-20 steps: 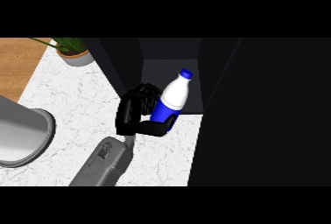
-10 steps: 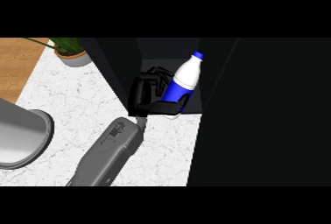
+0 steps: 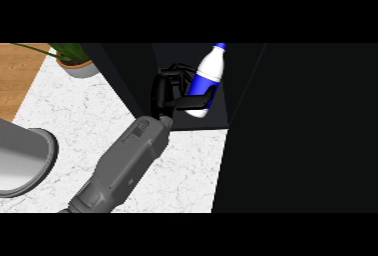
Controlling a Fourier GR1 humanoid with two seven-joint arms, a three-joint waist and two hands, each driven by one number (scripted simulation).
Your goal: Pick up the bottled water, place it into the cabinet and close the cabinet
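Observation:
The bottled water [image 3: 205, 80], white with a blue label and a blue cap, stands tilted inside the dark cabinet opening [image 3: 240, 107], cap pointing away from me. My left hand [image 3: 164, 92] is shut on it from the left, thumb across the bottle's lower part and fingers curled behind it. The grey forearm [image 3: 125, 160] reaches up from the lower left edge. The bottle's base is partly hidden by the thumb. My right hand shows nowhere.
A broad black cabinet panel [image 3: 310, 150] fills the right side. A big grey round container [image 3: 40, 162] sits at the left edge on the white marble counter [image 3: 188, 175]. A potted plant [image 3: 77, 65] stands at the back left by a wooden surface [image 3: 16, 75].
The arm has stretched forward and carried the bottle farther away from me, from the counter's edge into the cabinet opening. The grip on the bottle has stayed the same.

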